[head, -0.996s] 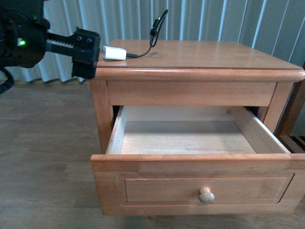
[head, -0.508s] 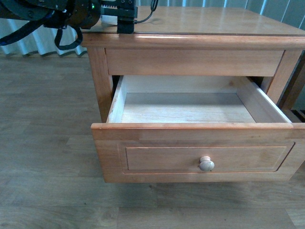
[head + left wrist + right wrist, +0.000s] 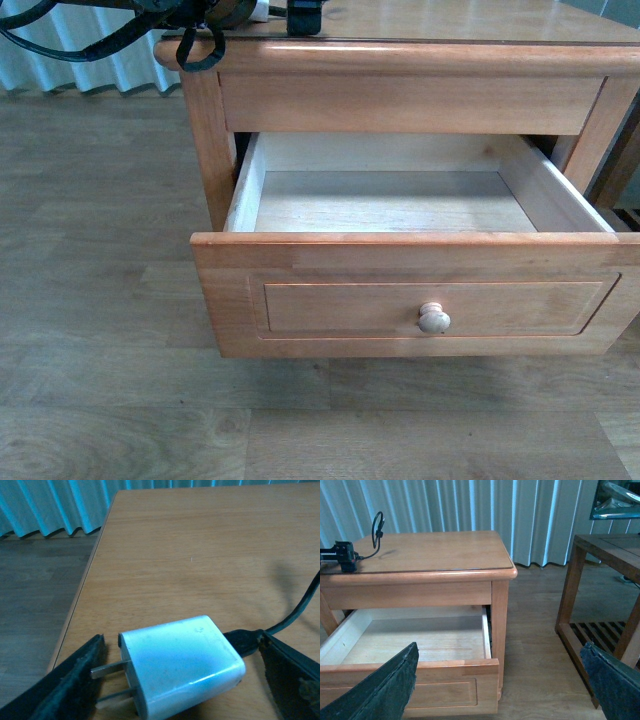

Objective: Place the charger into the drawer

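The left pincer (image 3: 181, 639) stands wide open on the table (image 3: 200, 540), its two dark fingers (image 3: 75, 685) flanking the charger (image 3: 182, 665) without clamping it. The prongs reach to one finger, and the other finger lies by the end where the black cable (image 3: 300, 605) leaves. Whether either finger presses on the charger, I cannot tell. The charger lies flat on the table near its front-left corner, at about 11 o'clock from the knob (image 3: 434, 319) in the front view, where only a white sliver of it shows beside the pincer. The drawer (image 3: 430, 258) is pulled fully out below, and its pale floor holds nothing. The right pincer (image 3: 500, 647) hangs well apart from the table, spread wide and holding nothing. Half a second ago the left pincer sat further toward 9 o'clock along the table's front edge. A second ago it was off the table's left side with the charger ahead of it, and now it straddles the charger. The table top also sits higher in the front view than before.
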Motion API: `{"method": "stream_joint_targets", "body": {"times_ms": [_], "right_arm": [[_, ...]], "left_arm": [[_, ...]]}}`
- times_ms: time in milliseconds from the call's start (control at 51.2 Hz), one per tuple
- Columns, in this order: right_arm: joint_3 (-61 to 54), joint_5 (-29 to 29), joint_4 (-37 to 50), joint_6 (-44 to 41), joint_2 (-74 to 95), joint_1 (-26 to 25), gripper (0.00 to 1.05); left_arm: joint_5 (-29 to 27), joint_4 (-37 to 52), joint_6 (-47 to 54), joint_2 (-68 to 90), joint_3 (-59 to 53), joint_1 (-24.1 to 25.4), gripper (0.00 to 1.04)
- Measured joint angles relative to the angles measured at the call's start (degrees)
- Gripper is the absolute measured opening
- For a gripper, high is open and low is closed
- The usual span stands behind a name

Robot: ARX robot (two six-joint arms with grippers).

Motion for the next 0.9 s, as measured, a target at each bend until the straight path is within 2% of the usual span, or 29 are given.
{"method": "stream_joint_targets", "body": {"times_ms": [98, 176, 469, 722, 898], "right_arm": [[0.0, 0.0, 0.0, 0.0, 0.0, 0.0, 0.97], [0.0, 0.0, 0.0, 0.0, 0.0, 0.0, 0.97], [0.0, 0.0, 0.0, 0.0, 0.0, 0.0, 0.97], [0.0, 0.0, 0.0, 0.0, 0.0, 0.0, 0.97], [0.0, 0.0, 0.0, 0.0, 0.0, 0.0, 0.97]], "left_arm": [[-0.1, 0.0, -0.4, 0.3, 0.4, -0.1, 0.74], [-0.1, 0.0, -0.4, 0.6, 0.8, -0.1, 0.68], [0.7, 1.6, -0.6, -0.8, -1.7, 0.1, 0.67], [4.5, 5.4, -0.4, -9.2, -13.4, -0.5, 0.67], [8.5, 8.1, -0.2, -18.3, -23.8, -2.9, 0.67]]}}
